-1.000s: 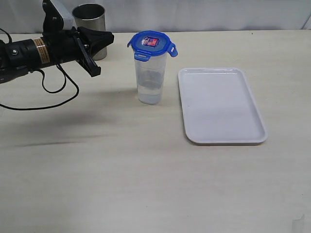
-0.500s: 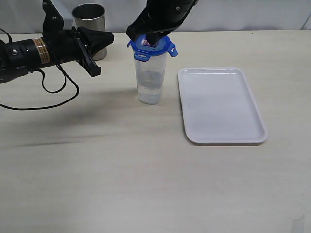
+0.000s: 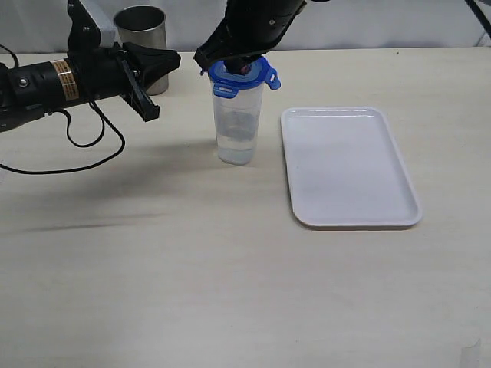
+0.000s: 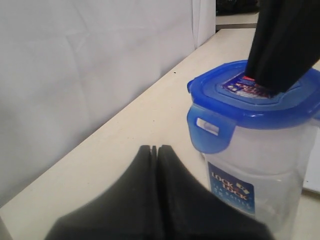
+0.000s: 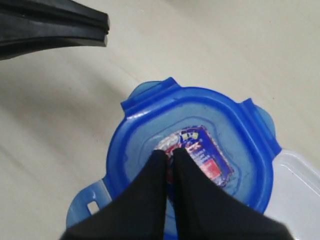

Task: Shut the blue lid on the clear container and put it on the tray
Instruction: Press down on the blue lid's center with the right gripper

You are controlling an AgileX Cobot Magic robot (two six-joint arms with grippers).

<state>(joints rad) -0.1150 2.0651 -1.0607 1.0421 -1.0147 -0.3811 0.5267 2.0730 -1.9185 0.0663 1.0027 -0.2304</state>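
The clear container [image 3: 236,126] stands upright on the table, left of the white tray [image 3: 349,165]. The blue lid [image 3: 259,77] sits on its mouth, flaps sticking outward. My right gripper [image 3: 241,67] comes down from above, shut, with its tips resting on the lid's label. The right wrist view shows those tips [image 5: 169,152] together on the middle of the lid [image 5: 240,150]. My left gripper [image 3: 170,60] hovers shut and empty to the left of the container, pointing at it. In the left wrist view its tips [image 4: 155,148] stay short of the container [image 4: 260,165] and lid [image 4: 235,107].
A grey steel cup [image 3: 142,27] stands at the back left, behind the left arm. A black cable [image 3: 84,153] loops below that arm. A corner of the tray [image 5: 300,185] shows beside the lid in the right wrist view.
The right arm has come in from above; its shut tips now sit on the lid, a little lower than half a second ago. The left arm has not moved.
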